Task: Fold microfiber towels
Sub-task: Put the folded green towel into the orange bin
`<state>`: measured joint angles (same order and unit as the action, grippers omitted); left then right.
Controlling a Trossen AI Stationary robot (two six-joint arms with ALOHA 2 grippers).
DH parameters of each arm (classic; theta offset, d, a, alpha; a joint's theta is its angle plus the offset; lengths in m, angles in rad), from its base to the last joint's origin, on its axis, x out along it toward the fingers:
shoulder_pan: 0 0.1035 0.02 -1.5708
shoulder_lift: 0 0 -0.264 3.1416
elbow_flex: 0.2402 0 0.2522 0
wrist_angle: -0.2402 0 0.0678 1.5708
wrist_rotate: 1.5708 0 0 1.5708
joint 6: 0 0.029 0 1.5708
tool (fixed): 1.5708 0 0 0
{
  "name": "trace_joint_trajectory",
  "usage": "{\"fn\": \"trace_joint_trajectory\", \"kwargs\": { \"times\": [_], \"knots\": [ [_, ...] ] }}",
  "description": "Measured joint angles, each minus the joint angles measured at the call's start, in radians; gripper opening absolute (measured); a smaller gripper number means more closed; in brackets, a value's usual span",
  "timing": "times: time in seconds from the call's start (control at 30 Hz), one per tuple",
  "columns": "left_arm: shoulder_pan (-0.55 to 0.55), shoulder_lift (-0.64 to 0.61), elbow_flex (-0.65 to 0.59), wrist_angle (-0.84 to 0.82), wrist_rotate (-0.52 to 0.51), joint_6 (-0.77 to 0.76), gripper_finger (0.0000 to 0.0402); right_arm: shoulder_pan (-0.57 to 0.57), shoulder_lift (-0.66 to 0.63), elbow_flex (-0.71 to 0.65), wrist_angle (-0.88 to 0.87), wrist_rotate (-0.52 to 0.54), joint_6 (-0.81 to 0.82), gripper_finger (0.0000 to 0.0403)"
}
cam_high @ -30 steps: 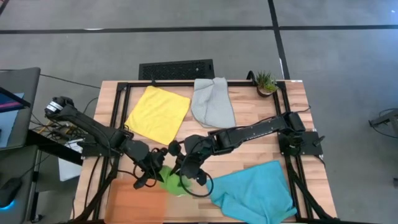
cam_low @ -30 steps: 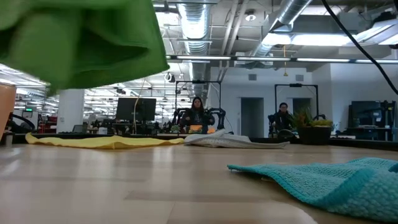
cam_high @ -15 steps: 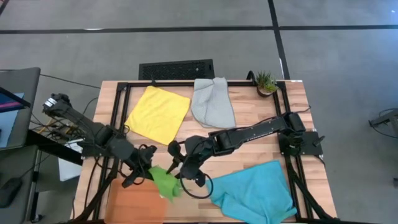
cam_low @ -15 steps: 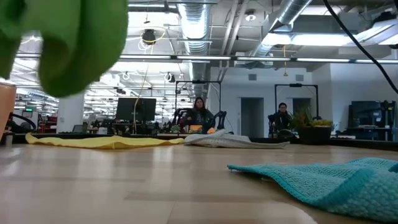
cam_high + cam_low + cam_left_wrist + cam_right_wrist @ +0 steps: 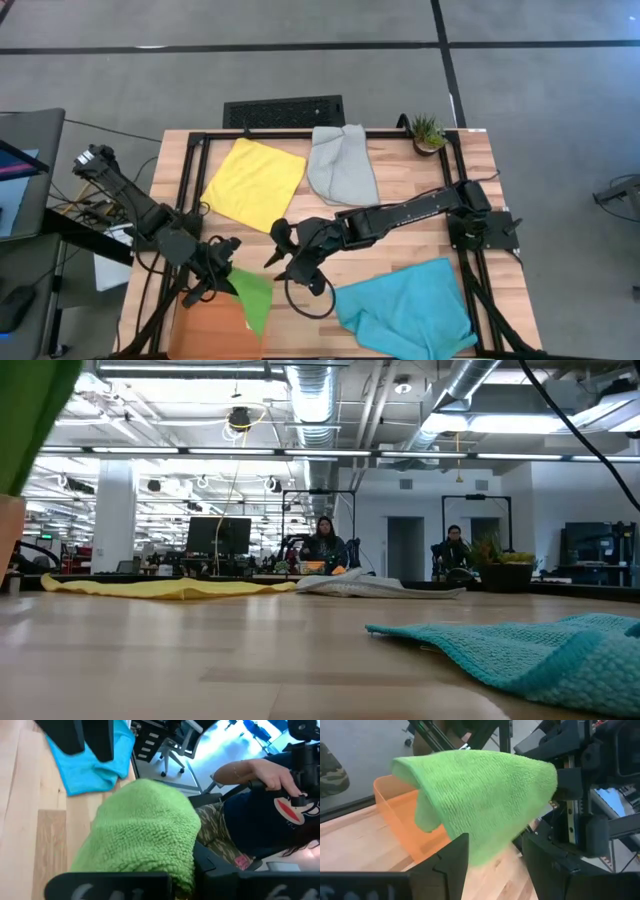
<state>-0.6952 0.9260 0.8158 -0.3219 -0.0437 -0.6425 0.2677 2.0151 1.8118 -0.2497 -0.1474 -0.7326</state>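
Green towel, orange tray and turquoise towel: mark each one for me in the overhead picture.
green towel [image 5: 254, 297], high view, on the middle of the hanging cloth.
orange tray [image 5: 212, 330], high view, on its bare floor left of the green cloth.
turquoise towel [image 5: 405, 306], high view, on its flat middle.

The surface [image 5: 395, 235] carries two towels side by side along its far edge: one towel [image 5: 254, 183] at far left-centre, another towel [image 5: 343, 165] just to its right. A potted plant [image 5: 427, 133] stands at the far right corner. The largest towel [image 5: 405, 309] is spread at the near right. A tray [image 5: 205, 328] lies at the near left, and a fourth towel [image 5: 252, 294] is held above its right edge by the left gripper [image 5: 215, 281]. The right gripper [image 5: 277, 252] is placed just right of that towel, near the surface's middle.
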Motion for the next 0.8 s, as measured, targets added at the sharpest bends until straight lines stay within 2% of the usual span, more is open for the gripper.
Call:
{"fn": "trace_joint_trajectory", "kwargs": {
  "times": [0.27, 0.53, 0.8],
  "knots": [
    [-0.059, -0.007, 0.01, -0.013, -0.017, -0.075, 0.0, 0.0, 0.0, 0.0, -0.005, 0.0, 0.0, 0.0195],
    [-0.147, -0.026, 0.135, -0.081, -0.102, -0.094, 0.0, 0.0, 0.0, 0.0, -0.012, 0.0, 0.01, 0.0192],
    [-0.238, -0.025, 0.184, -0.198, -0.094, -0.393, 0.0, 0.0, -0.004, 0.0, -0.037, 0.0, 0.011, 0.0193]
  ]
}}
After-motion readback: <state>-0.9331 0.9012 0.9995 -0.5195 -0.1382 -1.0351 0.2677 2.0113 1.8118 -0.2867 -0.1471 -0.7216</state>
